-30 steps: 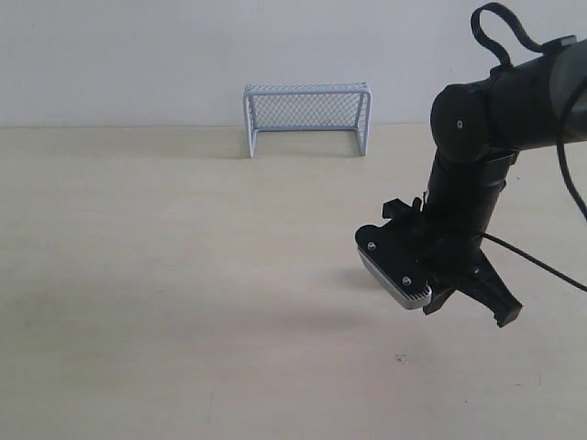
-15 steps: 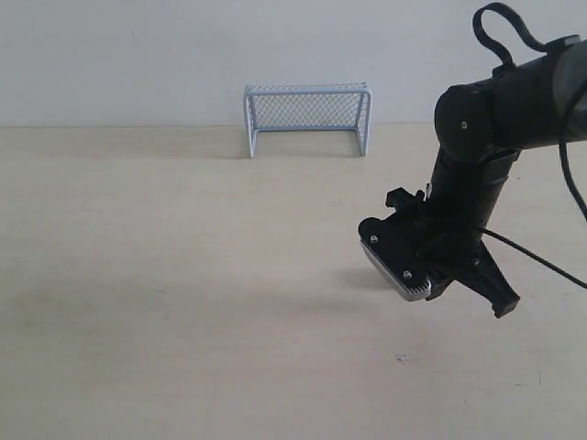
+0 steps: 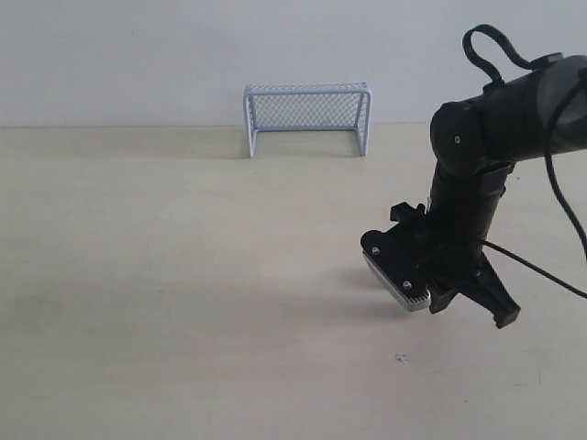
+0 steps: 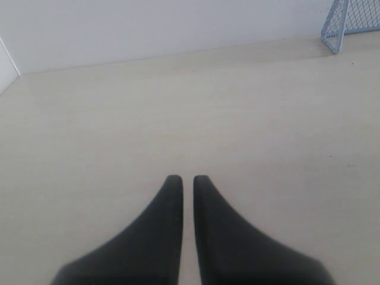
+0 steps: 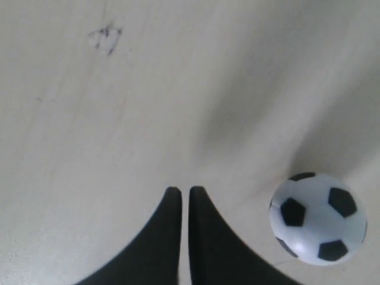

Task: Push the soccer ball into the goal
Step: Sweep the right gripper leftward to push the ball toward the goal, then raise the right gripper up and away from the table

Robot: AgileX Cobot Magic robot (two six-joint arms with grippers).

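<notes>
Since a second ago the right arm (image 3: 468, 183) has sunk a little, its elbow lower against the wall (image 3: 138, 55) and the wrist block nearer the table (image 3: 183, 275); goal (image 3: 307, 117) unmoved. Right tool (image 3: 503, 319) angles down toward the table; in the right wrist view its two fingers are drawn together to a thin slit, holding nothing. Soccer ball (image 5: 317, 218) sits on the table just beside one finger, off to the side of the tips, not between them; whether they touch is unclear. In the exterior view the arm hides the ball. Ball is round, no long axis. Goal's long axis runs along the wall at the table's far edge, its open mouth facing the exterior camera. Left tool (image 4: 182, 178): fingers likewise nearly closed, empty, the goal's corner far ahead.
</notes>
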